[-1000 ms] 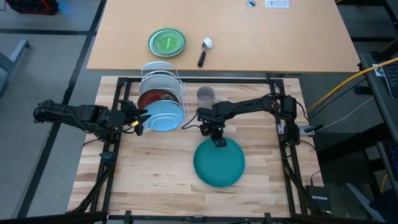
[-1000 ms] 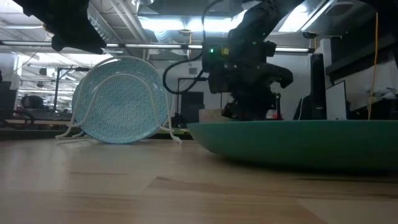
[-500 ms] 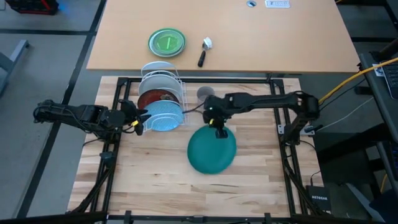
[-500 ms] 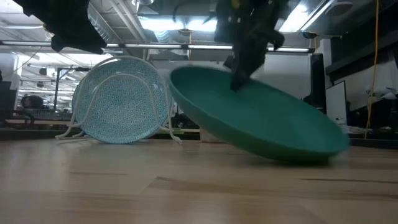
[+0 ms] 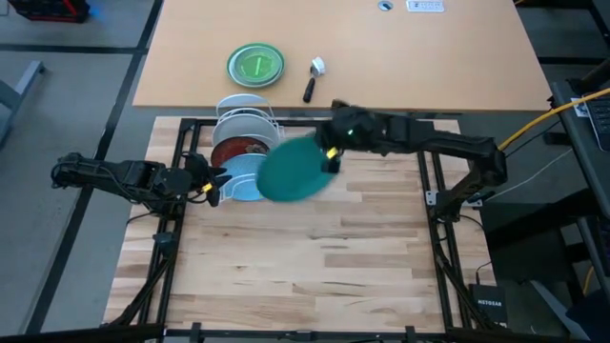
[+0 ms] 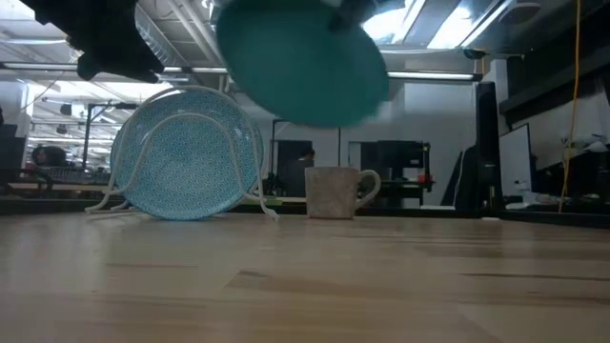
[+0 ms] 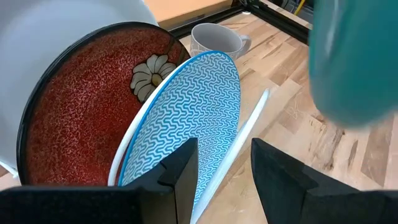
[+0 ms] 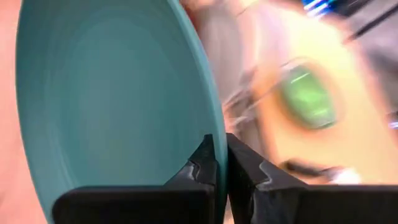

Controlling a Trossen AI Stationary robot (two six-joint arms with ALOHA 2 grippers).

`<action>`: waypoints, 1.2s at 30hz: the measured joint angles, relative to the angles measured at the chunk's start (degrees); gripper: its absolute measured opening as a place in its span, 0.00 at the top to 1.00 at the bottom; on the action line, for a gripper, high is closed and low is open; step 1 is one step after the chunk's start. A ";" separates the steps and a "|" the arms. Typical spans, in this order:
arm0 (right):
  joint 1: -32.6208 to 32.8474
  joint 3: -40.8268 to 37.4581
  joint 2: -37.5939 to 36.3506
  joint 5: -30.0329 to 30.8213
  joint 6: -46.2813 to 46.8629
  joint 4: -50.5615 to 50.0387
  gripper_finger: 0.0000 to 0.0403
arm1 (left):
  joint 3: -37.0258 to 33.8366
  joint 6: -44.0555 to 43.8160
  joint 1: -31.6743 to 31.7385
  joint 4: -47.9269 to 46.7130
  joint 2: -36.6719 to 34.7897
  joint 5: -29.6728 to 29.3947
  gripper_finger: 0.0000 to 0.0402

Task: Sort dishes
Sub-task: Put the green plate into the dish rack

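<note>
My right gripper (image 5: 331,160) is shut on the teal plate (image 5: 292,172) and holds it in the air next to the white wire rack (image 5: 270,122). The rack holds the white plate (image 5: 240,103), the dark red patterned plate (image 5: 238,150) and the light blue plate (image 5: 244,181) on edge. The grey mug (image 6: 334,193) stands on the table to the right of the rack. My left gripper (image 7: 224,180) is open at the rack's left side; its fingers hover by the light blue plate. My right gripper pinches the teal plate's rim (image 8: 210,134) between its two fingers, one finger on the plate's inner face and one behind it. The fingers come from the table's right side. The plate is lifted clear of the table (image 6: 300,62) and tilted, and reaches left from the fingers toward the rack.
A small bright green plate (image 5: 255,65) and a black-handled tool (image 5: 311,84) lie on the tan table beyond the work surface. The wooden tabletop (image 5: 315,257) spreads out in front of the rack. A black frame (image 5: 424,122) borders it.
My right gripper has lifted the teal plate off the table, up and toward the far left, to the rack. The plate lay flat, then tipped with one edge down, and now hangs clear and tilted. The mug now shows behind it in the low view.
</note>
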 joint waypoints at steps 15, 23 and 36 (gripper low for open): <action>-1.04 10.59 0.32 18.01 -25.40 35.88 0.96 | 0.00 -0.92 0.00 0.13 4.40 -0.02 0.66; -8.57 10.57 4.41 12.13 -24.16 41.18 0.96 | 0.00 -2.14 0.00 0.31 8.41 0.00 0.66; -16.21 10.54 17.61 4.54 -17.81 53.52 0.96 | 0.00 -2.20 0.00 0.48 8.96 0.00 0.66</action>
